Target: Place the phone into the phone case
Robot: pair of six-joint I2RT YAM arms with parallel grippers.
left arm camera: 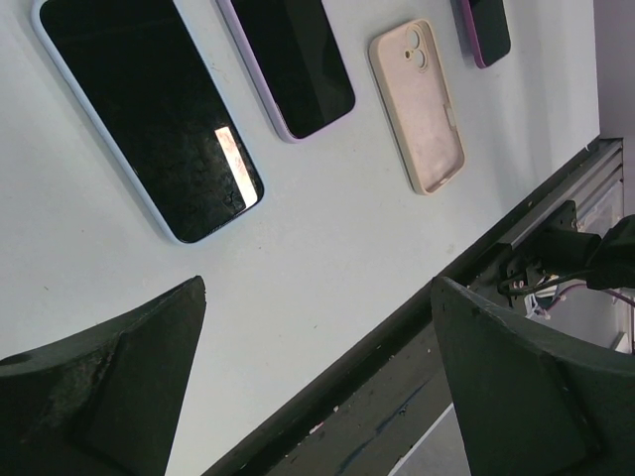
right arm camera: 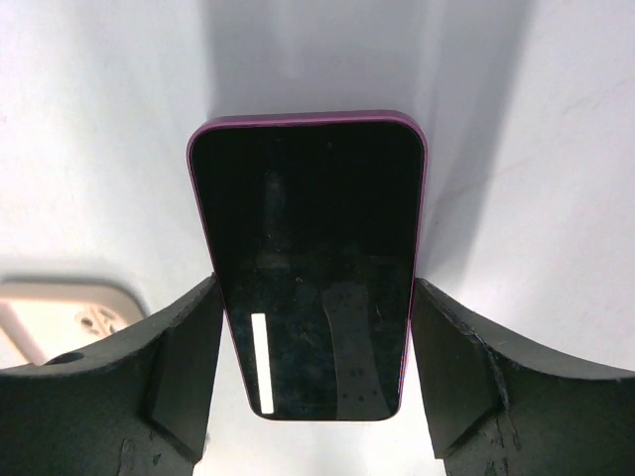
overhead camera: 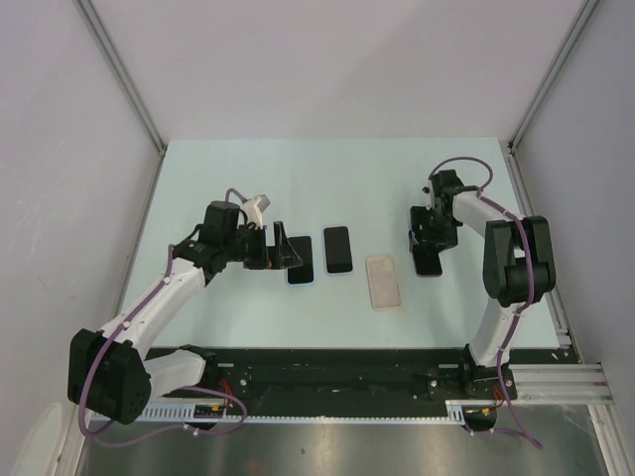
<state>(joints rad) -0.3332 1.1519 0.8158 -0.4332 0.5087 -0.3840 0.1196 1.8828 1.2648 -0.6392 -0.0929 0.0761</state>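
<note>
The pale green bench (overhead camera: 248,178) carries four flat items in a loose row across its middle, all well apart from one another. This spacing leaves room for fingers to come down beside any one of them.

The left end effector (left arm camera: 317,367) hovers just beside the black-screened phone with a light-blue rim (left arm camera: 149,109). Its jaws are spread wide with nothing between them, which appears to be a standby posture.

The right end effector (right arm camera: 316,327) straddles the black-screened phone with a magenta rim (right arm camera: 308,218), one finger along each long edge. A grip across the narrow width keeps the screen face free. The fingers lie right at both edges, gripping the phone. The phone is held screen-up just off the bench, at the right end of the row.

A third black-screened phone with a lilac rim (left arm camera: 293,59) lies flat between the light-blue one and the case.

The beige rounded-rectangle phone case (left arm camera: 419,109) lies flat just left of the magenta phone, camera cut-out visible. Its open side is up. The phone is not yet inside it.
</note>
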